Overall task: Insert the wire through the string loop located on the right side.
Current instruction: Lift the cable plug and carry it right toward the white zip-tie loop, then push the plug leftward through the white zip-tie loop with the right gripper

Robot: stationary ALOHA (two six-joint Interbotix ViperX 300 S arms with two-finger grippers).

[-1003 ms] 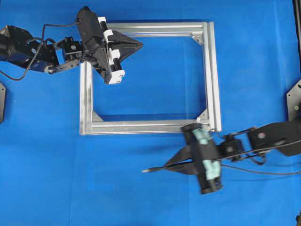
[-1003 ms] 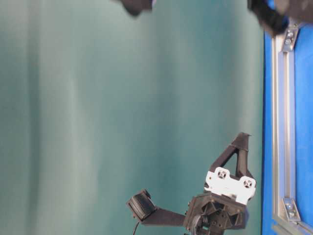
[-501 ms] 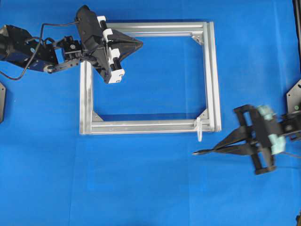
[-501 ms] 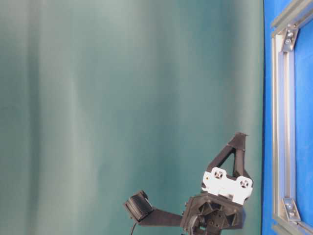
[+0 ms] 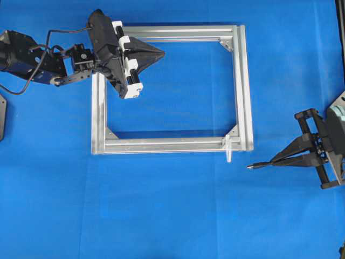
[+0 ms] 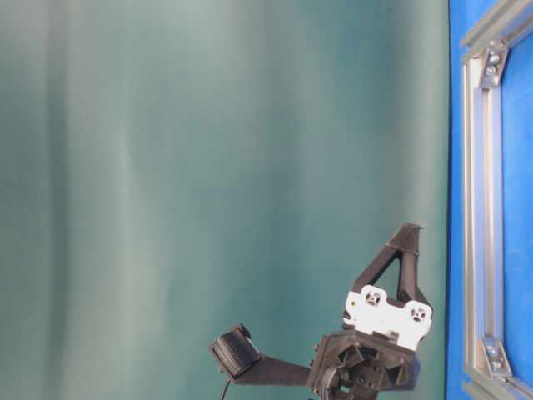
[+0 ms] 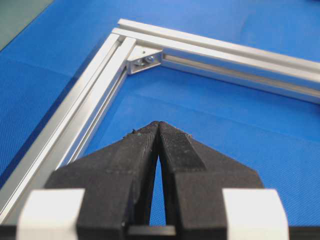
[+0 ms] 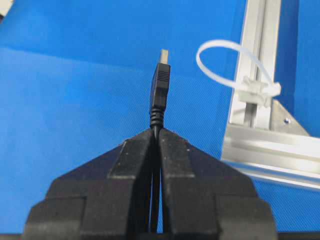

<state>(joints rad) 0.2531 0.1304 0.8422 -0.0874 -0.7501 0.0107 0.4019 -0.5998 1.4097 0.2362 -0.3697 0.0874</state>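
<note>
The square silver frame (image 5: 242,81) lies flat on the blue table. The whitish string loop (image 5: 228,149) hangs off its near rail by the right corner; in the right wrist view the string loop (image 8: 256,90) stands up and to the right of the plug. My right gripper (image 5: 273,161) is to the right of the loop and apart from it, shut on the wire (image 5: 254,165), whose plug tip points left. In its wrist view the right gripper (image 8: 157,131) pinches the wire (image 8: 160,85) just behind the plug. My left gripper (image 5: 160,52) hovers shut and empty over the frame's far left corner.
The left gripper (image 7: 158,124) points towards a corner bracket (image 7: 145,59) of the frame (image 7: 85,105). From table level the left gripper (image 6: 410,234) hangs above the frame (image 6: 475,208). Blue cloth surrounds the frame on all sides.
My right gripper has carried the wire rightwards, from below the frame's near right corner to the table's right edge. The string loop is now uncovered. The left arm barely moved.
</note>
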